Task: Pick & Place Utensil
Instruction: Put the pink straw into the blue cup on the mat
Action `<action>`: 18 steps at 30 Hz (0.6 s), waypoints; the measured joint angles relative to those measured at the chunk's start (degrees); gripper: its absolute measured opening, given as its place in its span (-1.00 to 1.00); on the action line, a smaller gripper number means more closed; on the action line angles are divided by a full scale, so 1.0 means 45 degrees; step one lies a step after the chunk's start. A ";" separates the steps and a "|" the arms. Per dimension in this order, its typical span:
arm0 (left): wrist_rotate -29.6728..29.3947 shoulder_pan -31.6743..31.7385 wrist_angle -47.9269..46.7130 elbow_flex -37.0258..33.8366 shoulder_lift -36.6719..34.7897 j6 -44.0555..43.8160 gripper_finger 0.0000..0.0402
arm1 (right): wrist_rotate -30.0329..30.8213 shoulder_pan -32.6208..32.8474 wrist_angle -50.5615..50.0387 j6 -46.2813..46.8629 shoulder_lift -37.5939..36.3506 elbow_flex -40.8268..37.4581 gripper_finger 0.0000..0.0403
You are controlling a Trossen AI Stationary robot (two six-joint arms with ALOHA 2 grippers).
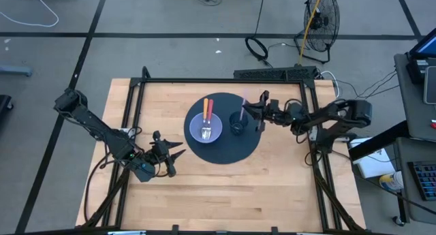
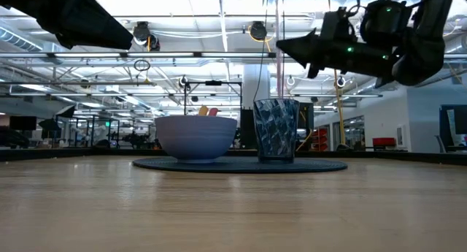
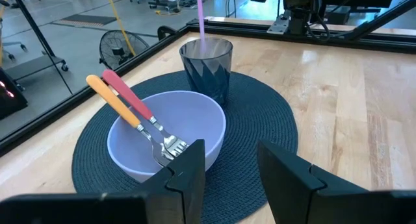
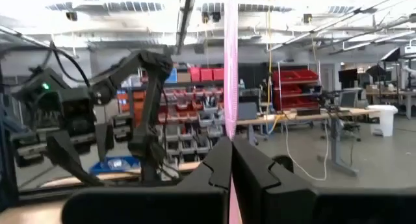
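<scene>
A pale blue bowl (image 1: 206, 128) sits on a round dark placemat (image 1: 231, 150). In it lie an orange-handled (image 3: 114, 100) spoon and a red-handled (image 3: 127, 94) fork, their handles leaning on the far rim. Right of the bowl stands a dark clear cup (image 1: 236, 123) with a thin pink utensil (image 2: 278, 77) upright in it. My right gripper (image 1: 248, 107) is shut on that utensil above the cup. My left gripper (image 1: 174, 153) waits open near the mat's near-left edge, facing the bowl, with nothing between its fingers (image 3: 188, 169). My right gripper pinches the pink utensil's handle (image 4: 231, 130) between its two fingers, well above the cup's rim. The fingers come about level from the table's right and lie across the handle. The utensil stands upright, its lower end down inside the cup (image 2: 276, 139).
A black frame rail (image 1: 218, 80) runs along the table's far edge and down both sides. Bare wood (image 1: 225, 194) lies between the mat and the near edge. A floor fan (image 1: 320, 17) stands beyond the table.
</scene>
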 joint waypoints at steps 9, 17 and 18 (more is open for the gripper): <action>0.0005 0.0005 -0.0080 0.0000 0.0000 0.0070 -0.28 | -0.0029 -0.0005 -0.0010 0.0181 0.1275 0.0569 -1.00; 0.0010 0.0005 -0.0115 0.0000 0.0000 0.0133 -0.28 | -0.0017 0.0123 -0.0012 0.0375 0.1912 0.0573 -1.00; 0.0010 0.0005 -0.0115 0.0000 0.0000 0.0133 -0.28 | -0.0030 0.0131 0.0001 0.0380 0.1898 0.0573 -1.00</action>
